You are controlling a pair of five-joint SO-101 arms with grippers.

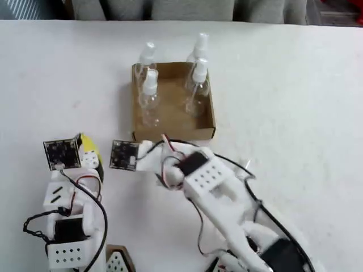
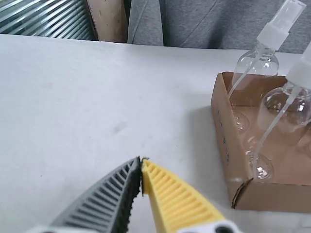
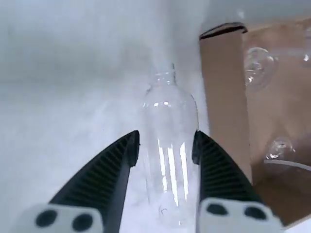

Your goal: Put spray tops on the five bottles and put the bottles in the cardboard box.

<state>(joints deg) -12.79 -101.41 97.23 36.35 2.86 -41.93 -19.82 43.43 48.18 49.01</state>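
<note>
Capless bottle (image 3: 170, 136) clamped in the right tool (image 3: 165, 141), just beside the cardboard box (image 3: 223, 87).
Four spray-topped bottles (image 1: 149, 93) stand inside the box. The left tool (image 2: 141, 167), fingers together, hovers over the white surface (image 1: 283, 85) near the box.

The white plastic left arm (image 1: 65, 252) and white plastic right arm (image 1: 212, 178) have dotted housings, looped black and red cables (image 1: 104, 215) and square black camera boards (image 1: 61, 154). The left end effector (image 2: 141, 165) has one grey and one yellow ribbed finger; the right end effector (image 3: 166, 141) has two black ones.
</note>
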